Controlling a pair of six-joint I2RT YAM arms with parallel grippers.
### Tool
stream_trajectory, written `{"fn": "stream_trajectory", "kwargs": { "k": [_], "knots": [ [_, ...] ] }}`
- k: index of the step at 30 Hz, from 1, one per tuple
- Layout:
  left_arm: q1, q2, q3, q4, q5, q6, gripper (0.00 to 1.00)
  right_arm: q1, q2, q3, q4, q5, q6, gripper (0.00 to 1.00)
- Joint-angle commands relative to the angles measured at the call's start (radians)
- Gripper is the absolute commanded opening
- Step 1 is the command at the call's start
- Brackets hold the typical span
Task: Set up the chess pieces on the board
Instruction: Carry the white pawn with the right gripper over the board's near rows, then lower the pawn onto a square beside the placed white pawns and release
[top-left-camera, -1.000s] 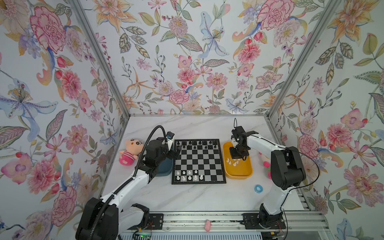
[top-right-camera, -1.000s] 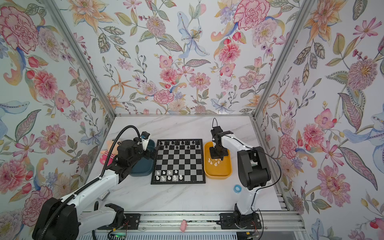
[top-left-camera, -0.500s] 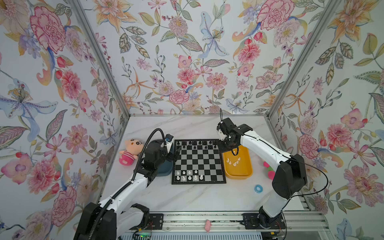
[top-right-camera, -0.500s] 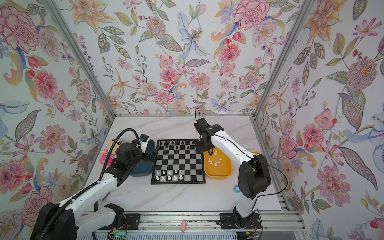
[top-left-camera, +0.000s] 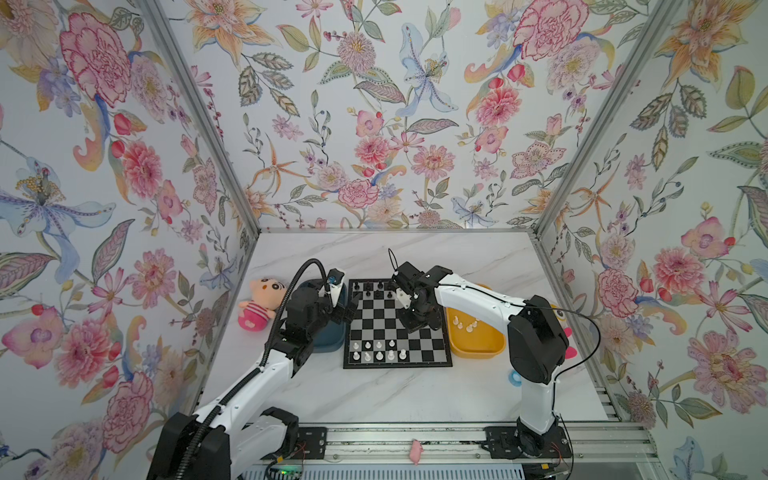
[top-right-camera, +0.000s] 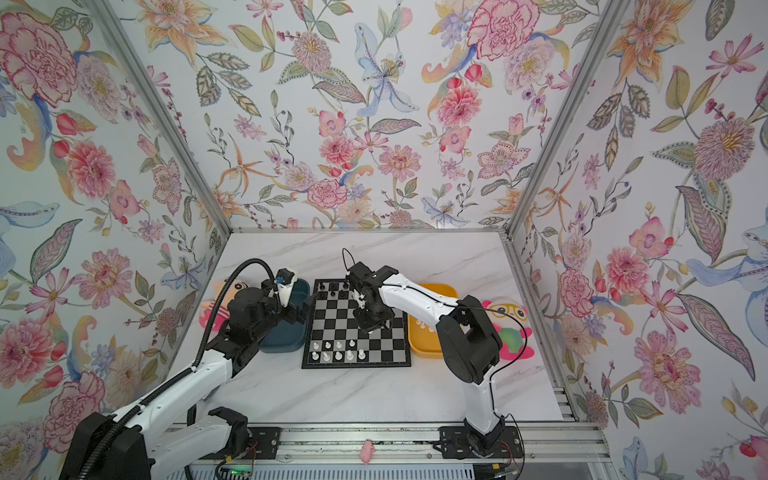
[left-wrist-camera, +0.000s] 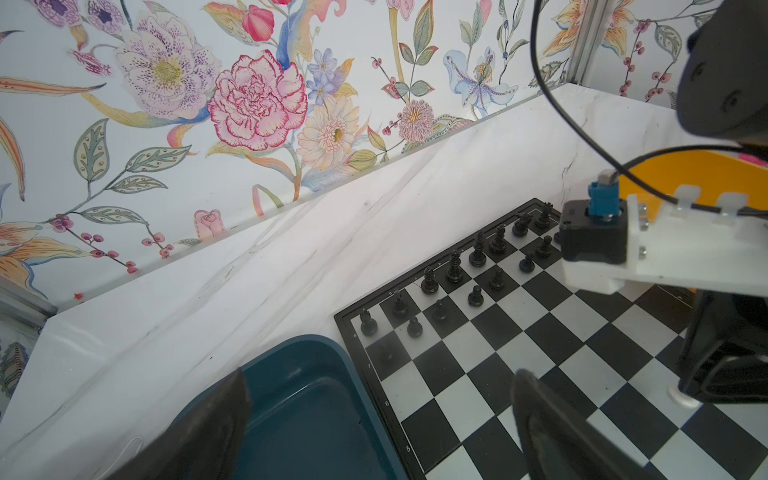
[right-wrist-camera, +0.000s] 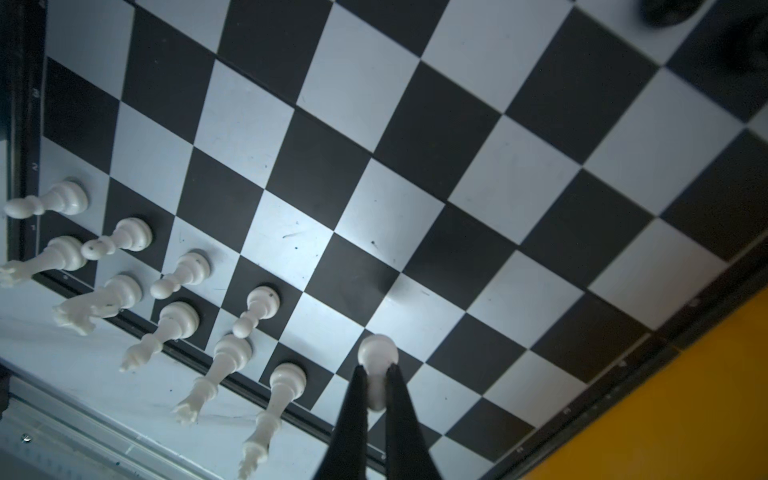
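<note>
The board (top-left-camera: 424, 353) (top-right-camera: 386, 353) lies mid-table in both top views. Several white chess pieces (top-left-camera: 378, 351) (right-wrist-camera: 183, 274) stand in two rows at its front left. More of them lie in the yellow tray (top-left-camera: 478, 349) to its right. My right gripper (top-left-camera: 410, 326) (right-wrist-camera: 376, 374) hangs over the board's middle right, shut on a white pawn (right-wrist-camera: 377, 355) held just above the squares. My left gripper (top-left-camera: 347, 311) (left-wrist-camera: 378, 399) is open and empty, straddling the teal tray's rim (left-wrist-camera: 353, 374) and the board's left edge.
Black chessmen (top-left-camera: 374, 289) (left-wrist-camera: 478, 257) fill the board's far rows. The teal tray (top-left-camera: 328, 340) sits left of the board. A doll (top-left-camera: 259, 303) lies at the far left, a plush toy (top-right-camera: 509, 332) and a blue ring (top-left-camera: 514, 378) at the right.
My right gripper has left the yellow tray and swung left over the board, carrying the white pawn. The left arm has shifted only slightly.
</note>
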Motion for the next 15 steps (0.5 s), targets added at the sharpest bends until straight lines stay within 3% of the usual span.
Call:
{"fn": "stream_trajectory", "kwargs": {
  "k": [1,15],
  "knots": [
    [0.012,-0.016,-0.016,0.014,-0.009,0.008,0.99,0.012,0.011,0.032,-0.018,-0.026,0.021,0.00],
    [0.014,-0.024,-0.020,0.018,-0.002,0.008,0.99,0.047,0.041,0.008,-0.015,-0.057,0.037,0.00]
  ]
}}
